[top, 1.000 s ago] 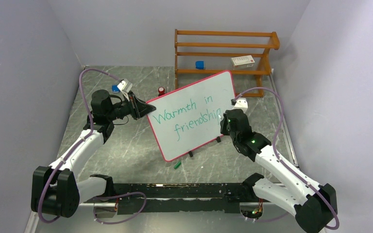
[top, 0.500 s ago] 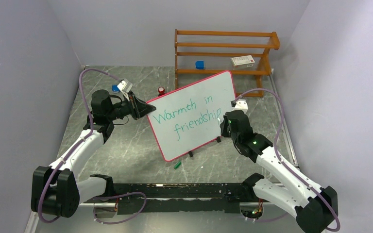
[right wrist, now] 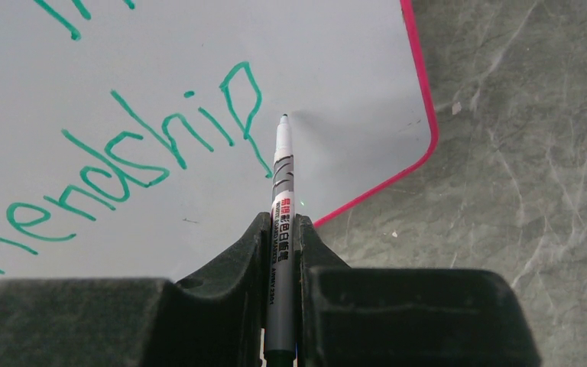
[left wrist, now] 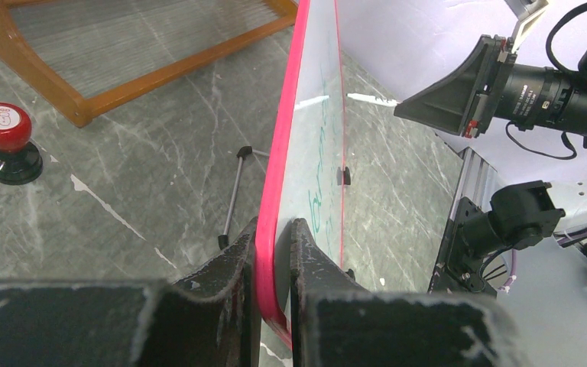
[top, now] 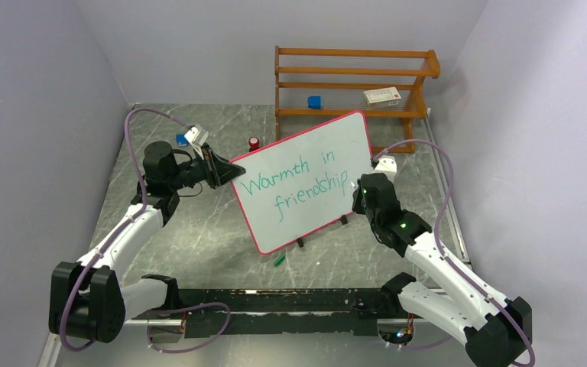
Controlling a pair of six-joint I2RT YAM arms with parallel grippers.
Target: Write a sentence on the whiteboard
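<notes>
Right gripper [right wrist: 281,223] clenches marker [right wrist: 283,180], tip pointing at whiteboard [right wrist: 336,61]; left gripper [left wrist: 274,233], arm outstretched, pinches whiteboard edge.

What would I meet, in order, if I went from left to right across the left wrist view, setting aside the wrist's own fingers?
red-topped stamp → whiteboard, seen nearly edge-on → marker, tip toward the board → right gripper holding it.

Pale lilac walls [top: 38,92] enclose a grey marbled tabletop [top: 199,237], a wooden rack [top: 351,53] at the back
</notes>
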